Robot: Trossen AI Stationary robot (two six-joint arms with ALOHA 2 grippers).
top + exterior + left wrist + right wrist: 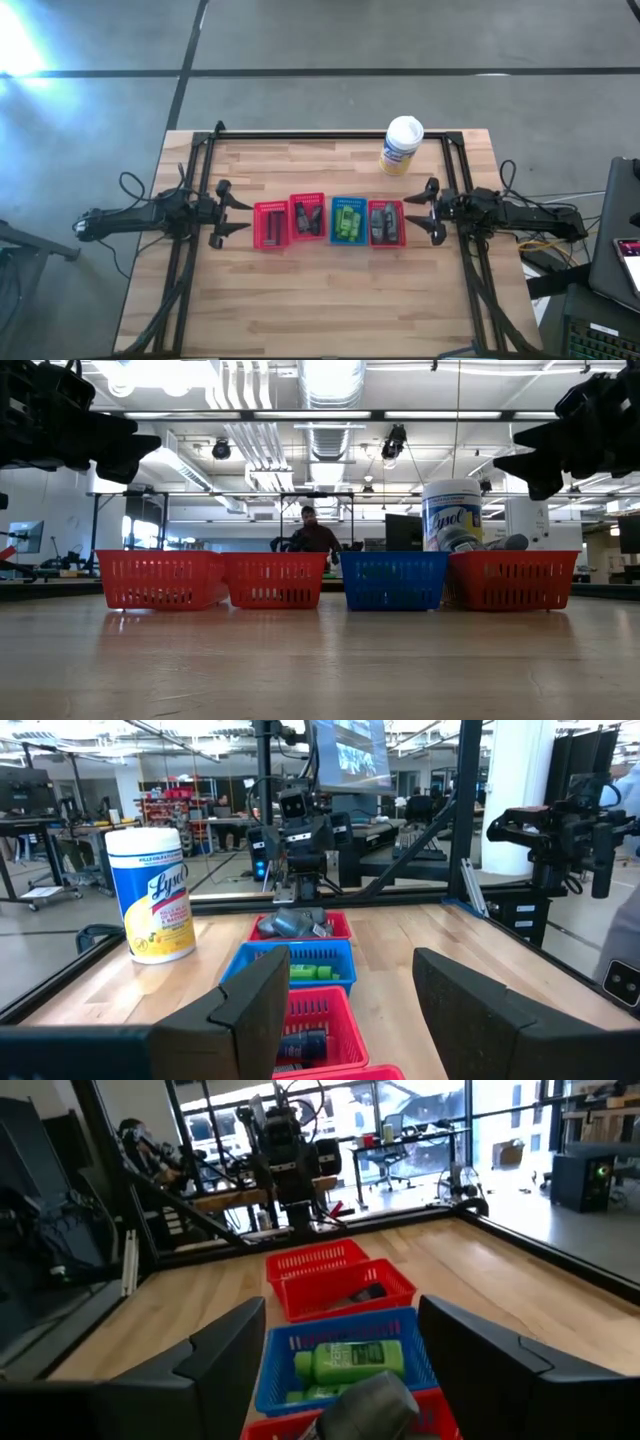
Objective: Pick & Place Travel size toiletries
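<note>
A: The toiletries are lying sorted by kind, green bottles (347,220) in the blue basket (347,238) and grey tubes (384,222) in the red basket (386,240) at the right end, and the four baskets are sitting side by side in a row across the middle of the table (330,300), between the two arms.

B: And the tools, what are they doing?

A: Both are hanging above the table at the row's two ends, facing each other. The left tool (233,211) is standing released, fingers spread, grasping nothing. The right tool (421,210) is also parted and empty.

B: So where are the items lying relative to them?

A: The grey tubes are sitting just beside the right tool and lower. The dark pieces (304,217) in the inner red basket (307,237) are lying near the left tool, past the leftmost basket (269,243). The white tub (401,146) is standing apart, behind the row.
</note>
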